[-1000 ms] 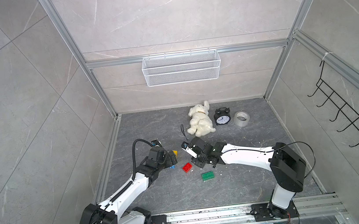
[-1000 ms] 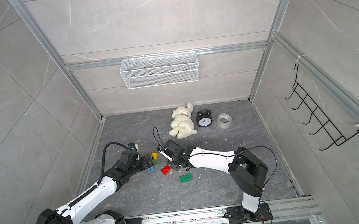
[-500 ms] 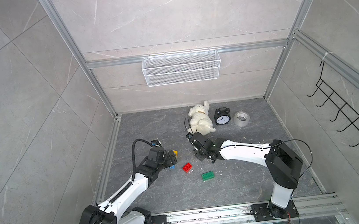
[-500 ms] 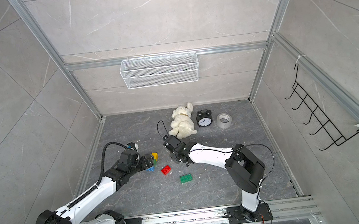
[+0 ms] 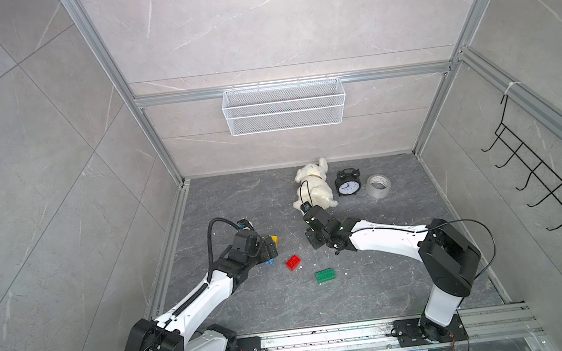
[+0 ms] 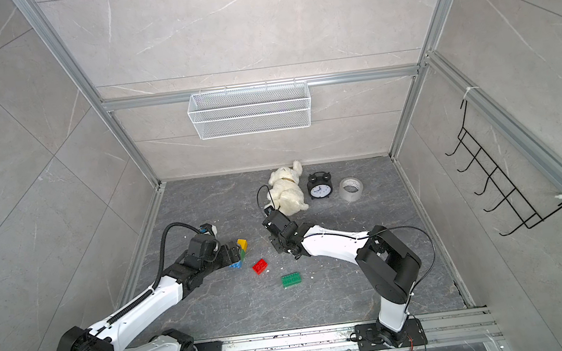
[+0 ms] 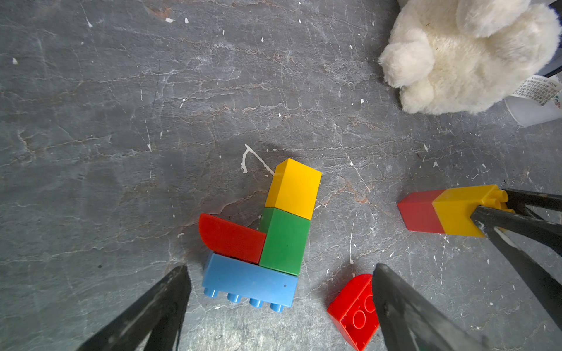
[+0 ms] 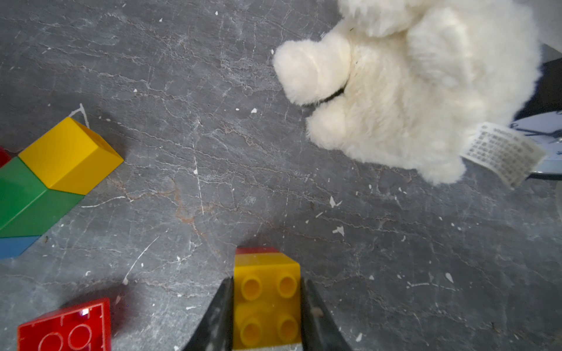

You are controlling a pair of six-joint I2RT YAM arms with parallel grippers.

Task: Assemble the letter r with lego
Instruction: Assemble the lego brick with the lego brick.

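The left wrist view shows a joined lego piece lying flat: a blue brick [image 7: 249, 282], a green one [image 7: 284, 240], a yellow one [image 7: 293, 188] and a curved red one [image 7: 231, 238]. My left gripper [image 7: 279, 267] stands open, with a finger on either side of the blue end. A loose red brick [image 7: 352, 310] lies by one finger. My right gripper [image 8: 267, 282] is shut on a yellow brick [image 8: 267, 301], which has a red brick [image 8: 257, 250] stuck under it. A green brick [image 5: 326, 275] lies alone nearer the front.
Just behind the right gripper [image 5: 316, 242] lies a white plush toy [image 5: 313, 187], with a black alarm clock [image 5: 347, 185] and a tape roll [image 5: 378, 185] beside it. A wire basket [image 5: 284, 107] hangs on the back wall. A hook rack [image 5: 539, 183] is on the right wall.
The right wrist has turned and drawn a little back, toward the plush toy, still holding its bricks. The left arm and the loose bricks have not moved.
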